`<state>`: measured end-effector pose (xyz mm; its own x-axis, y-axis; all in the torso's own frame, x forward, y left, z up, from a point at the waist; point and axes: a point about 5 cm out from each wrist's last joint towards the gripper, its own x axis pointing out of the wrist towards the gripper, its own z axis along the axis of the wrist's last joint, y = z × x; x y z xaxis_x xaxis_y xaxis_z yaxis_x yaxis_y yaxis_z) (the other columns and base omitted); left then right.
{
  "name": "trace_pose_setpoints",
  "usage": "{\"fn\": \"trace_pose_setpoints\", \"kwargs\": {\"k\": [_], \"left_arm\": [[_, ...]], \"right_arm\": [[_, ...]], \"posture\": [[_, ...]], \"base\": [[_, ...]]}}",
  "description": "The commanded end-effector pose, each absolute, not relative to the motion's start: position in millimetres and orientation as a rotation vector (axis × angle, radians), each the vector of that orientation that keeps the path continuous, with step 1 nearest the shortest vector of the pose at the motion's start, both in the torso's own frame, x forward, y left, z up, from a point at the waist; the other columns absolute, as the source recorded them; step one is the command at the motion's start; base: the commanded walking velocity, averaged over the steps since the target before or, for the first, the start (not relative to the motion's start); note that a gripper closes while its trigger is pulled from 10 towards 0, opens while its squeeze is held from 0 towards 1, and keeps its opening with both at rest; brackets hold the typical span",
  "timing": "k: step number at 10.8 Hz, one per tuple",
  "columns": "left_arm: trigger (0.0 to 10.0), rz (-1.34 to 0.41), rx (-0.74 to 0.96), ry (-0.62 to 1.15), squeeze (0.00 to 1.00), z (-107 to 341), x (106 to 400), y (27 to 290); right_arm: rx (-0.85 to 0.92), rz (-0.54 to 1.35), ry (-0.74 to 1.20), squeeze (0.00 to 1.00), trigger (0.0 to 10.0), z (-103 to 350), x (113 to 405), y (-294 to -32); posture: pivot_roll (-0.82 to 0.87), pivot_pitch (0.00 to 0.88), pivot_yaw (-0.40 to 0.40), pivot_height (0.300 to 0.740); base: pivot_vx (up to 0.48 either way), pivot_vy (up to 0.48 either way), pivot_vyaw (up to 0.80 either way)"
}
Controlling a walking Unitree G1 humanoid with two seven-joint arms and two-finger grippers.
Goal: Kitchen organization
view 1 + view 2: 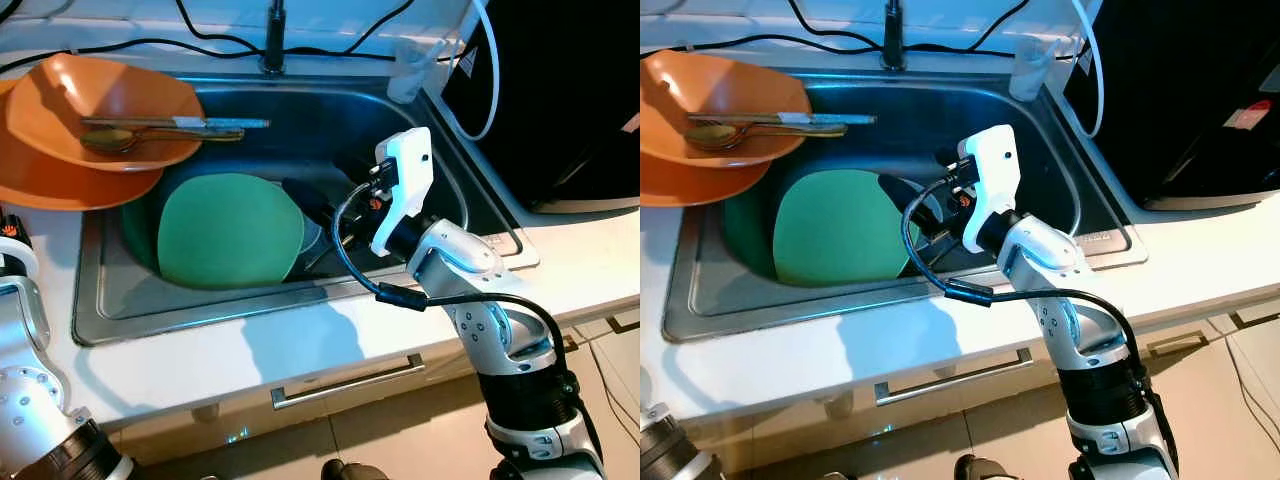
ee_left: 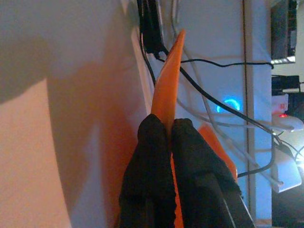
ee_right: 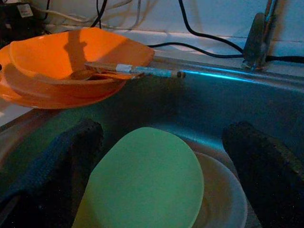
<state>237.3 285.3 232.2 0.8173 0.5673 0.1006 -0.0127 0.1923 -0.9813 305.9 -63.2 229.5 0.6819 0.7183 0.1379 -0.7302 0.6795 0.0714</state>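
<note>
Honestly, the sketchy bit is that the left gripper (image 2: pixel 167 137) is pinched tight on the thin rim of the orange plate (image 1: pixel 70 180), which overhangs the steel sink (image 1: pixel 250 310) with an orange bowl (image 1: pixel 110 100), spoon and chopsticks (image 1: pixel 175 124) stacked on it, so any tug could tip that smooth plastic pile in. Meanwhile the right gripper (image 3: pixel 161 156) hangs wide open and empty over the matte green plate (image 1: pixel 228 230), which leans on a glossy white bowl (image 3: pixel 221 199) down in the basin and looks slippery to grab.
</note>
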Motion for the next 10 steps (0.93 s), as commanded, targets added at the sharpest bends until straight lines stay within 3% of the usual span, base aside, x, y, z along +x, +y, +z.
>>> {"fn": "trace_pose_setpoints", "kwargs": {"k": [1, 4, 6, 7, 8, 10], "left_arm": [[4.0, 0.742, -1.471, -0.237, 0.00, 165.9, 230.9, 292.1], [3.6, 0.817, -1.459, -0.262, 0.00, 161.8, 219.3, 301.8], [4.0, 0.809, -1.431, -0.233, 0.00, 164.8, 210.2, 299.3], [4.8, 0.765, -1.399, -0.177, 0.00, 166.9, 211.0, 290.6], [8.5, 0.722, -1.372, -0.137, 0.00, 169.0, 215.4, 283.3], [9.0, 0.673, -1.350, -0.083, 0.00, 166.9, 228.2, 275.7]], "right_arm": [[0.125, 0.785, -0.099, 0.00, 10.0, 224.9, 306.8, -68.3], [0.132, 0.782, -0.100, 0.00, 10.0, 223.0, 307.1, -67.9], [0.132, 0.789, -0.098, 0.00, 10.0, 221.8, 309.0, -67.1], [0.135, 0.797, -0.096, 0.00, 10.0, 220.9, 309.9, -64.7], [0.139, 0.801, -0.097, 0.00, 10.0, 220.3, 310.6, -62.7], [0.149, 0.799, -0.107, 0.00, 10.0, 220.2, 311.1, -58.6]], "posture": [[0.03, 0.205, -0.219, 0.740], [0.03, 0.205, -0.216, 0.740], [0.06, 0.208, -0.230, 0.740], [0.08, 0.209, -0.230, 0.740], [0.09, 0.208, -0.229, 0.740], [0.08, 0.198, -0.205, 0.740]], "base": [[0.000, 0.000, 0.00], [0.000, 0.000, 0.00], [0.000, 0.000, 0.00], [0.000, 0.000, 0.00], [0.000, 0.000, 0.00], [0.000, 0.000, 0.00]]}}
